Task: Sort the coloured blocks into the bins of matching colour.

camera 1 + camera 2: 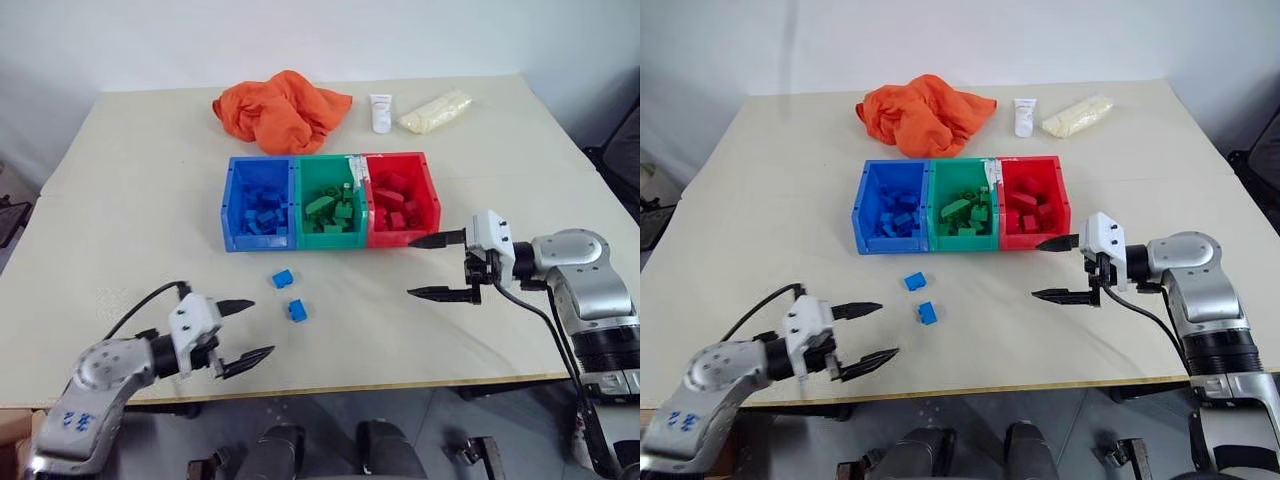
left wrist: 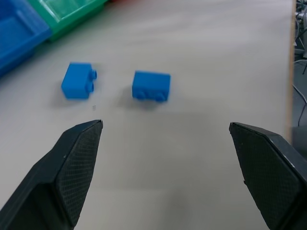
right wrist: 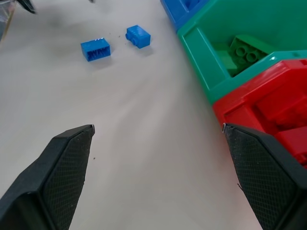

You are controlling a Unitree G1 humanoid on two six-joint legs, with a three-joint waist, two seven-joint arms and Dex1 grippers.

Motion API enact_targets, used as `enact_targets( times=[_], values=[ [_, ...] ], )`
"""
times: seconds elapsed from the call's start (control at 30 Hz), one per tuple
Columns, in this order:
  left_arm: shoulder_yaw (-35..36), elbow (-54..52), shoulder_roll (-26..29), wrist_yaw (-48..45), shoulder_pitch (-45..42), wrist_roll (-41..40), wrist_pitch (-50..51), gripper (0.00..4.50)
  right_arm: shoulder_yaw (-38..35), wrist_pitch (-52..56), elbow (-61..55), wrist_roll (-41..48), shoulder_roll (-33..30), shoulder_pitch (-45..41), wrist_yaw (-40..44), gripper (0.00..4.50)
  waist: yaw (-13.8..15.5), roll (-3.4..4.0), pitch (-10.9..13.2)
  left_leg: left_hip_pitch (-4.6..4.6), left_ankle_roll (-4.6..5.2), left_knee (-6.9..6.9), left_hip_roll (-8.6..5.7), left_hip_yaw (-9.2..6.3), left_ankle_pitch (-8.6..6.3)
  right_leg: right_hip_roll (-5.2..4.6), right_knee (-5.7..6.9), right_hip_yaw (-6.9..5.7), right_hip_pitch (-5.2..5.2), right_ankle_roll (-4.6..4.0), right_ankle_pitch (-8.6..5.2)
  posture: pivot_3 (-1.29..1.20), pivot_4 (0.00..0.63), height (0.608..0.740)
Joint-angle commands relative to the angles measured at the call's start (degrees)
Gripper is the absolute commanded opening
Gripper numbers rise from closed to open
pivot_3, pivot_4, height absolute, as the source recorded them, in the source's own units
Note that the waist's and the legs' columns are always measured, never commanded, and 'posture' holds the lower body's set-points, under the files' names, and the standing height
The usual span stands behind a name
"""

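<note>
Pale beige table [image 1: 150,200] against a plain white wall, nothing fancy. Three joined bins sit in a row around the middle: blue bin [image 1: 233,205], green bin [image 1: 304,175] and red bin [image 1: 430,195], each already holding a pile of bricks in its own colour. Two little blue bricks are loose on the table in front of the blue and green bins, one [image 1: 283,278] a bit nearer the bins and the other [image 1: 297,311] just below it toward the table's front edge.

The left gripper [image 1: 247,331] hovers low near the front edge with its fingers spread wide, holding nothing, the two blue bricks just beyond its tips. The right gripper [image 1: 435,266] is in front of the red bin, pointing left, fingers also wide apart and empty.

At the back there's a crumpled orange cloth [image 1: 280,108], a white tube [image 1: 381,112] and a pale yellow bag [image 1: 436,110].
</note>
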Motion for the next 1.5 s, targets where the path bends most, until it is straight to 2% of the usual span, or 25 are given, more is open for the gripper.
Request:
enact_targets(
  times=[0.03,0.2,0.43,0.53,0.77,0.8,0.97,1.23,1.47,1.5],
  values=[
    [-5.97,6.42,-2.63,1.11,-6.25,4.47,-1.67,4.50,-2.99,1.06,-4.81,1.34,-1.49,2.02,-2.31,4.48,0.42,0.00,0.00,-0.01,0.00,0.04,0.01,-0.01,0.00,0.02,0.00,-0.04,0.01,0.00,0.00,0.00,0.150,0.740],
    [-11.20,15.14,-6.59,-1.28,-13.05,6.76,-5.50,4.50,-5.26,3.40,-10.25,2.23,-2.21,6.80,-5.80,4.48,0.40,-0.01,0.00,-0.01,0.00,0.00,0.02,0.07,0.00,0.02,0.06,-0.08,-0.06,0.01,0.00,0.00,0.150,0.740],
    [-13.68,18.22,-6.81,-4.15,-15.86,7.43,-5.99,4.50,-7.39,5.62,-14.73,2.84,-2.89,10.98,-9.13,4.48,0.55,-0.01,0.00,0.00,0.00,0.09,0.02,0.09,0.00,0.02,0.11,-0.06,-0.05,0.01,0.00,0.00,0.150,0.740],
    [-13.86,18.59,-6.67,-4.68,-15.95,7.88,-6.79,3.90,-7.79,6.20,-15.58,2.86,-2.87,11.75,-10.14,4.50,0.80,-0.01,0.00,0.00,0.00,0.13,0.01,0.09,0.00,0.02,0.11,-0.04,-0.03,0.01,0.00,0.00,0.150,0.740],
    [-13.20,19.07,-6.94,-3.87,-15.35,9.02,-8.72,1.67,-8.10,6.43,-16.14,2.71,-2.64,12.53,-11.21,4.50,0.86,-0.01,0.00,-0.01,0.00,0.14,0.01,0.09,0.00,0.02,0.11,-0.04,-0.03,0.01,0.00,0.00,0.150,0.740],
    [-12.87,19.23,-7.35,-3.37,-15.53,9.03,-9.37,1.46,-8.07,6.34,-16.00,2.66,-2.62,12.45,-11.30,4.50,0.87,-0.01,0.00,-0.01,0.00,0.14,0.01,0.08,0.00,0.02,0.11,-0.03,-0.03,0.01,0.00,0.00,0.150,0.740],
    [-11.33,17.45,-9.49,-0.41,-17.85,8.36,-9.15,1.48,-8.31,5.95,-15.72,2.61,-2.70,12.46,-11.58,4.50,0.89,-0.02,0.01,-0.02,0.00,0.16,0.00,0.08,0.00,0.02,0.11,-0.04,-0.03,0.01,0.00,0.00,0.150,0.740],
    [-5.01,12.08,-14.01,12.19,-26.21,7.97,-1.96,1.48,-9.07,6.06,-16.50,3.21,-2.55,12.63,-12.58,4.50,0.95,-0.08,0.05,-0.07,0.00,0.27,0.00,0.07,0.00,0.04,0.16,-0.07,-0.03,0.02,0.01,0.00,0.150,0.740],
    [-2.74,24.90,-14.41,22.30,-38.60,14.32,-3.96,1.48,-8.85,6.17,-17.99,3.73,-1.97,13.70,-14.01,4.50,0.99,-0.11,0.06,-0.08,0.00,0.35,-0.02,0.09,0.00,0.08,0.22,-0.18,-0.04,0.04,0.02,0.00,0.150,0.740],
    [-2.67,26.52,-14.41,23.23,-39.48,15.13,-4.77,1.83,-8.90,6.22,-18.21,3.85,-1.93,13.80,-14.25,4.50,0.92,-0.11,0.06,-0.08,0.00,0.35,-0.02,0.10,-0.01,0.08,0.22,-0.19,-0.04,0.05,0.02,0.00,0.150,0.740]
  ],
)
